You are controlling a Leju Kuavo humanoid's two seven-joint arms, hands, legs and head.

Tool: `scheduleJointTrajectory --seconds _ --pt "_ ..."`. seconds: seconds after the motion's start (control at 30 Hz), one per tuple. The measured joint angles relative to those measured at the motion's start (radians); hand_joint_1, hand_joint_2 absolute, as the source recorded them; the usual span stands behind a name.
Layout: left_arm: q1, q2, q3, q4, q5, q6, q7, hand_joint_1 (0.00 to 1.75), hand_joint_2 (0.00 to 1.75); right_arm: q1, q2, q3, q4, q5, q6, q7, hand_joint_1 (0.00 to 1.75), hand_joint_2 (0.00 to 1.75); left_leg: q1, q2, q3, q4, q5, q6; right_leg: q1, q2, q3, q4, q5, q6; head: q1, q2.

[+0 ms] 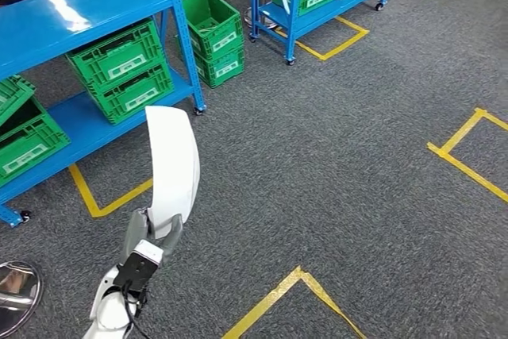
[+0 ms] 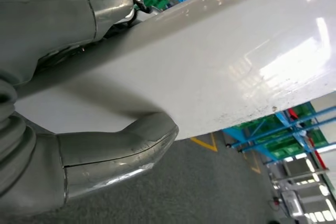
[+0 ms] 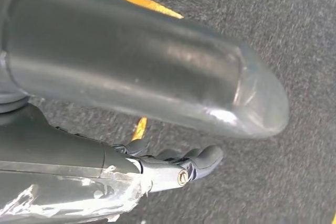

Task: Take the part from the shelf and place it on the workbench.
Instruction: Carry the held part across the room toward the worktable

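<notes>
The white part (image 2: 222,61) sits between the left hand's (image 1: 157,229) fingers.

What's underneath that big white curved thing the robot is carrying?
The left hand grips the white part at its lower end. Beneath it lie grey carpet and a yellow floor line. The floor directly behind the part is covered.

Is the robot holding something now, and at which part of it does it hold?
Yes. The left hand grips the white curved part at its lower end, thumb and fingers on opposite faces. The right hand holds nothing.
</notes>
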Motion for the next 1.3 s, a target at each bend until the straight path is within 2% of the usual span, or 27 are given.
scheduleJointTrajectory --seconds 0.07,0.13,0.17,0.2,0.27,0.3,0.37,0.43,0.5,0.53,0.6,0.63,0.67,0.7,0.73,0.8,0.87,0.9,0.93,0.97,1.03,1.1,1.13,1.17,1.2,1.23,1.3 --pt "0.001 -0.001 0.001 0.002 0.0 -0.001 0.0 1.75 1.75 -0.003 0.0 0.003 0.001 -0.001 0.0 0.0 0.0 0.0 0.001 0.028 0.003 -0.004 0.003 0.005 0.004 -0.059 -0.051 0.105 -0.057 0.008 0.01 0.0" --pt "0.001 0.0 0.003 0.005 0.0 -0.001 0.0 1.75 1.75 -0.005 0.0 0.004 0.002 -0.002 0.0 0.0 0.0 0.0 0.002 0.057 0.003 -0.004 0.002 0.007 0.0 -0.081 -0.104 0.22 -0.103 0.018 0.013 0.0" --pt "0.001 -0.001 0.003 0.007 0.0 -0.002 0.0 1.75 1.75 -0.005 0.0 0.004 0.003 -0.002 0.0 0.0 0.0 0.0 0.003 0.07 0.003 -0.004 0.0 0.006 -0.003 -0.085 -0.111 0.24 -0.104 0.023 0.013 0.0" --pt "0.001 -0.001 0.003 0.009 0.0 -0.002 0.0 1.75 1.75 -0.005 0.0 0.004 0.003 -0.002 0.0 0.0 0.0 0.0 0.006 0.083 0.005 -0.003 -0.001 0.002 -0.008 -0.09 -0.097 0.221 -0.087 0.029 0.013 0.0" --pt "-0.001 -0.001 0.003 0.013 0.0 -0.004 -0.001 1.75 1.75 -0.005 0.001 0.004 0.004 -0.002 0.0 0.0 0.0 0.0 0.011 0.105 0.009 0.003 -0.009 -0.013 -0.018 -0.118 -0.024 0.1 -0.038 0.045 0.013 0.0" --pt "-0.002 -0.001 0.003 0.014 0.0 -0.006 -0.002 1.75 1.75 -0.007 0.002 0.005 0.005 -0.001 0.0 0.0 0.0 0.0 0.012 0.115 0.01 0.01 -0.016 -0.023 -0.022 -0.134 0.011 0.042 -0.021 0.047 0.016 0.0" --pt "-0.005 -0.001 0.003 0.015 0.0 -0.008 -0.006 1.75 1.75 -0.01 0.005 0.005 0.008 0.002 0.001 0.0 0.0 0.0 0.007 0.129 0.011 0.019 -0.024 -0.038 -0.023 -0.147 0.038 -0.003 -0.017 0.034 0.012 0.0" --pt "-0.007 -0.001 0.003 0.015 0.001 -0.011 -0.011 1.75 1.75 -0.01 0.005 0.005 0.008 0.004 0.001 0.0 0.0 0.0 0.007 0.139 0.014 0.017 -0.024 -0.044 -0.021 -0.124 0.032 0.002 -0.016 0.009 0.004 0.0" --pt "-0.008 -0.002 0.003 0.015 0.002 -0.014 -0.014 1.75 1.75 -0.009 0.005 0.005 0.009 0.005 0.0 0.0 0.0 0.0 0.013 0.118 0.008 0.039 -0.047 -0.048 -0.02 -0.105 0.027 0.002 -0.013 -0.006 0.001 0.0" --pt "-0.008 -0.002 0.002 0.016 0.003 -0.014 -0.015 1.75 1.75 -0.009 0.005 0.005 0.009 0.005 0.0 0.0 0.0 0.0 0.014 0.098 -0.009 0.078 -0.075 -0.049 -0.019 -0.095 0.025 0.001 -0.01 -0.013 -0.001 0.0" --pt "-0.008 -0.001 0.002 0.018 0.004 -0.014 -0.016 1.75 1.75 -0.009 0.005 0.005 0.009 0.005 0.0 0.0 0.0 0.0 0.013 0.06 -0.072 0.214 -0.148 -0.045 -0.016 -0.074 0.019 0.0 -0.006 -0.022 -0.004 0.0" --pt "-0.007 -0.001 0.002 0.019 0.005 -0.014 -0.016 1.75 1.75 -0.009 0.005 0.005 0.009 0.005 0.0 0.0 0.0 0.0 0.011 0.053 -0.104 0.277 -0.17 -0.041 -0.013 -0.061 0.016 0.0 -0.004 -0.025 -0.005 0.0" --pt "-0.007 0.0 0.003 0.021 0.006 -0.014 -0.016 1.75 1.75 -0.008 0.005 0.004 0.009 0.005 0.0 0.0 0.0 0.0 0.009 0.049 -0.124 0.312 -0.175 -0.036 -0.01 -0.048 0.014 0.0 -0.003 -0.028 -0.005 0.0" --pt "-0.006 0.0 0.003 0.023 0.006 -0.014 -0.016 1.75 1.75 -0.008 0.005 0.004 0.009 0.004 0.0 0.0 0.0 0.0 0.006 0.046 -0.126 0.309 -0.158 -0.029 -0.007 -0.034 0.013 0.0 -0.001 -0.029 -0.005 0.0" --pt "-0.006 0.0 0.003 0.024 0.006 -0.014 -0.016 1.75 1.75 -0.008 0.005 0.004 0.009 0.003 0.0 0.0 0.0 0.0 0.003 0.04 -0.108 0.267 -0.125 -0.022 -0.006 -0.021 0.013 0.0 0.0 -0.029 -0.005 0.0" --pt "-0.007 0.0 0.003 0.024 0.006 -0.014 -0.016 1.75 1.75 -0.008 0.006 0.004 0.009 0.002 0.0 0.0 0.0 0.0 -0.001 -0.006 -0.048 0.134 -0.055 -0.005 -0.005 0.004 0.011 0.0 0.004 -0.024 -0.005 0.0" --pt "-0.007 0.0 0.003 0.024 0.006 -0.014 -0.016 1.75 1.75 -0.009 0.006 0.004 0.009 0.001 0.0 0.0 0.0 0.0 -0.002 -0.049 -0.013 0.049 -0.029 -0.003 -0.007 0.026 0.003 0.0 0.011 -0.015 -0.005 0.0" --pt "-0.007 0.0 0.003 0.024 0.006 -0.014 -0.016 1.75 1.75 -0.008 0.006 0.004 0.009 0.001 0.0 0.0 0.0 0.0 -0.003 -0.053 -0.01 0.038 -0.03 -0.005 -0.009 0.037 -0.001 -0.003 0.015 -0.007 -0.005 0.0" --pt "-0.007 -0.001 0.003 0.024 0.006 -0.014 -0.016 1.75 1.75 -0.006 0.006 0.003 0.009 0.0 0.0 0.0 0.0 0.0 -0.003 -0.045 -0.009 0.031 -0.027 -0.007 -0.012 0.048 -0.005 -0.007 0.021 0.0 -0.004 0.0" --pt "-0.007 -0.002 0.002 0.024 0.006 -0.014 -0.016 1.75 1.75 -0.004 0.006 0.003 0.009 0.0 0.0 0.0 0.0 0.0 -0.003 -0.033 -0.007 0.027 -0.023 -0.006 -0.012 0.047 -0.01 -0.009 0.023 0.006 -0.004 0.0" --pt "-0.008 -0.004 0.001 0.024 0.006 -0.014 -0.017 1.75 1.75 -0.004 0.006 0.003 0.009 -0.002 0.0 0.0 0.0 0.0 0.0 -0.005 -0.003 0.016 -0.014 -0.001 -0.006 0.002 -0.036 0.033 -0.004 0.013 0.001 0.0" --pt "-0.005 -0.004 0.002 0.024 0.006 -0.014 -0.017 1.75 1.75 -0.007 0.006 0.003 0.009 -0.003 0.0 0.0 0.0 0.0 -0.001 0.025 -0.002 0.013 -0.013 0.004 0.0 -0.061 -0.092 0.151 -0.067 0.017 0.006 0.0" --pt "-0.004 -0.004 0.003 0.025 0.006 -0.014 -0.018 1.75 1.75 -0.008 0.006 0.003 0.009 -0.004 0.0 0.0 0.0 0.0 -0.003 0.042 -0.002 0.013 -0.013 0.005 0.0 -0.076 -0.119 0.214 -0.095 0.019 0.006 0.0" --pt "-0.002 -0.004 0.003 0.025 0.006 -0.014 -0.017 1.75 1.75 -0.007 0.006 0.003 0.009 -0.006 0.0 0.0 0.0 0.0 -0.004 0.057 -0.002 0.014 -0.014 0.005 0.0 -0.083 -0.133 0.252 -0.106 0.021 0.006 0.0" --pt "-0.002 -0.003 0.004 0.025 0.006 -0.014 -0.017 1.75 1.75 -0.006 0.006 0.002 0.009 -0.008 -0.001 0.0 0.0 0.0 -0.004 0.071 -0.002 0.014 -0.014 0.005 0.0 -0.087 -0.128 0.253 -0.1 0.022 0.007 0.0" --pt "-0.002 -0.003 0.004 0.025 0.006 -0.014 -0.017 1.75 1.75 -0.005 0.006 0.002 0.009 -0.009 -0.001 0.0 0.0 0.0 -0.004 0.084 -0.001 0.014 -0.016 0.003 0.0 -0.093 -0.1 0.212 -0.078 0.023 0.007 0.0" --pt "-0.002 -0.004 0.004 0.025 0.006 -0.014 -0.017 1.75 1.75 -0.006 0.006 0.002 0.009 -0.01 -0.001 0.0 0.0 0.0 -0.007 0.106 0.004 0.016 -0.021 -0.004 0.001 -0.124 -0.014 0.074 -0.028 0.021 0.007 0.0"
